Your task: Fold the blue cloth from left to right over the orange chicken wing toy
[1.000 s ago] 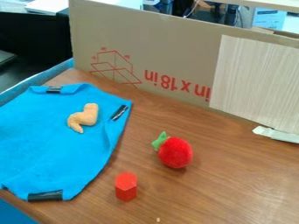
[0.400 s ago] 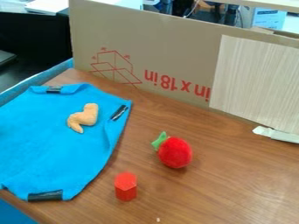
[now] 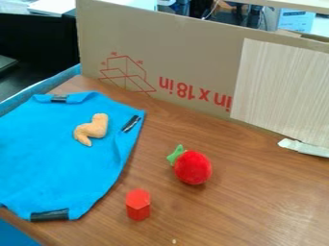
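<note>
Right, the wooden tabletop runs broad across the view, brown and grained, and along its back stands the big cardboard panel, red print and a red line drawing on its face. Next in size, it's the bright blue cloth, spread over the left side of the wood and running out past the left edge of the view. Over on the right, the pale wood-grain sheet covers that end of the cardboard.

Down to the toys now! The red plush sits right of the cloth on bare wood, well apart from it, green leaves pointing up and to the left. The bent, peach-coloured toy lies on the cloth, towards its upper right. And the red block stands upright on the wood, nearer the camera, between the cloth's lower right side and the plush, touching neither, six-sided top facing up.

Smaller still, black patches mark the cloth: one at the near edge, one at the far edge, another on the right. As for the gripper, spread or pressed together, I cannot tell.
</note>
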You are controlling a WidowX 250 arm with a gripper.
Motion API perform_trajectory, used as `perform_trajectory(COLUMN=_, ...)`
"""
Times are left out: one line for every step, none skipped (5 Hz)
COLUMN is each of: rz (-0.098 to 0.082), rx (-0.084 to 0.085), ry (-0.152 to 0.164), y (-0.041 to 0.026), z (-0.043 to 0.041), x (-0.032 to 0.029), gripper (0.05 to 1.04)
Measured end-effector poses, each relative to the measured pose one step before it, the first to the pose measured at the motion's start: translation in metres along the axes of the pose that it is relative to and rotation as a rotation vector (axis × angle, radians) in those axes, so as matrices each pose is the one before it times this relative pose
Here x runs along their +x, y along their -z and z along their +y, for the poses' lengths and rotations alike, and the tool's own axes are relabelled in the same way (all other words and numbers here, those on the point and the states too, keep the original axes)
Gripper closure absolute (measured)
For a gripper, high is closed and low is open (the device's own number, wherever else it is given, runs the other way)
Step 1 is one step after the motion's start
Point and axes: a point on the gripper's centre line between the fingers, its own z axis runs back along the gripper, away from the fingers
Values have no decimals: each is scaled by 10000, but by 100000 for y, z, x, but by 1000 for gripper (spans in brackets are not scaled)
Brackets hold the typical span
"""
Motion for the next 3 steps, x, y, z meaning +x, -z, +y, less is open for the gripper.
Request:
perform_trajectory(rz=744, rx=-1128, ry=106, y=-801, z=-2082, x=-1719, gripper=921)
perform_trajectory(rz=158, rx=-803, ry=56, y=-2010, z=-2958, x=28, gripper=1011)
perform_trajectory(rz=498, rx=-345, ry=-180, y=187, z=-3636, x=231, gripper=1023)
